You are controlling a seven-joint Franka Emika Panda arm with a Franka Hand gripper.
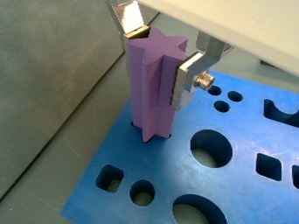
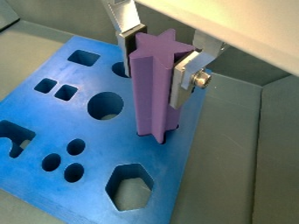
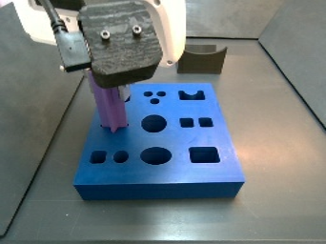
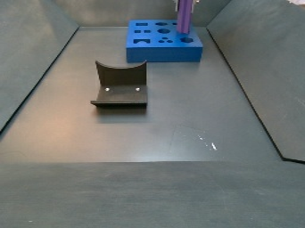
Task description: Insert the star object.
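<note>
Side view: the fixture (image 4: 120,85) stands well apart from my blue block (image 4: 165,43).
My tool (image 1: 163,54) clamps the upright star object (image 1: 153,87), its foot in the block's hole.

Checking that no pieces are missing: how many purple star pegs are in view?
1. The star object stands upright between the gripper fingers, its lower end at a hole near the blue block's edge. None other shows.
</note>
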